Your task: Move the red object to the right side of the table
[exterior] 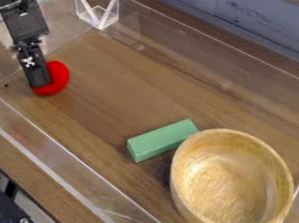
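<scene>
A green block (162, 140) lies just beside a wooden bowl (233, 185).

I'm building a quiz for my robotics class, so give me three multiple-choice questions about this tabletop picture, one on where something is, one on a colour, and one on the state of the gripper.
1. Where is the red ball?
A. inside the bowl
B. at the table's left side, by the gripper
C. on top of the block

2. What colour is the block?
A. green
B. blue
C. yellow

3. How is the gripper?
A. wide open above the bowl
B. out of view
C. shut, down at the ball

Answers:
1 B, the ball lies on the table far left, against the gripper tip.
2 A, the block beside the wooden bowl is green.
3 C, the fingers are together at the ball's left side.
</scene>
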You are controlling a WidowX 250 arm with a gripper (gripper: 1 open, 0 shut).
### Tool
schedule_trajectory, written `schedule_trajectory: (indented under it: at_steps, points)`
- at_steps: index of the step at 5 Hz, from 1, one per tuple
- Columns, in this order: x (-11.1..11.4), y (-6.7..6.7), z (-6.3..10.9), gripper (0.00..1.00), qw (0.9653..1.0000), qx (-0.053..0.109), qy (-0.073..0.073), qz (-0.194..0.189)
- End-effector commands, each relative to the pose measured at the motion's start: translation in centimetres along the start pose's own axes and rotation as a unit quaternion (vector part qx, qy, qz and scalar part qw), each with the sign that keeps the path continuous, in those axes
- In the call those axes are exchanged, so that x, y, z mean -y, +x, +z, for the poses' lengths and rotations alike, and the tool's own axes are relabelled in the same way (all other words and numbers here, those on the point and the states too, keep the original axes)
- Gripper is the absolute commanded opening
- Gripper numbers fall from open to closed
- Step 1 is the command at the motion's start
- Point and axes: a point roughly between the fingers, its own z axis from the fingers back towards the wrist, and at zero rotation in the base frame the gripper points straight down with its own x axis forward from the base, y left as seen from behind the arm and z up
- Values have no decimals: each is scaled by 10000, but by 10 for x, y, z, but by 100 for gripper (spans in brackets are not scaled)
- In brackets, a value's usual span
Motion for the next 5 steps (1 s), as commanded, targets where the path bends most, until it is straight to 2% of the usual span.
schedule_trajectory:
  at_steps: [1,3,5]
  points:
    - [2,4,-5,0,10000,17,5,28]
    - [23,35,-18,0,9999,97,-27,68]
    - [38,45,-15,0,9999,143,-47,-9]
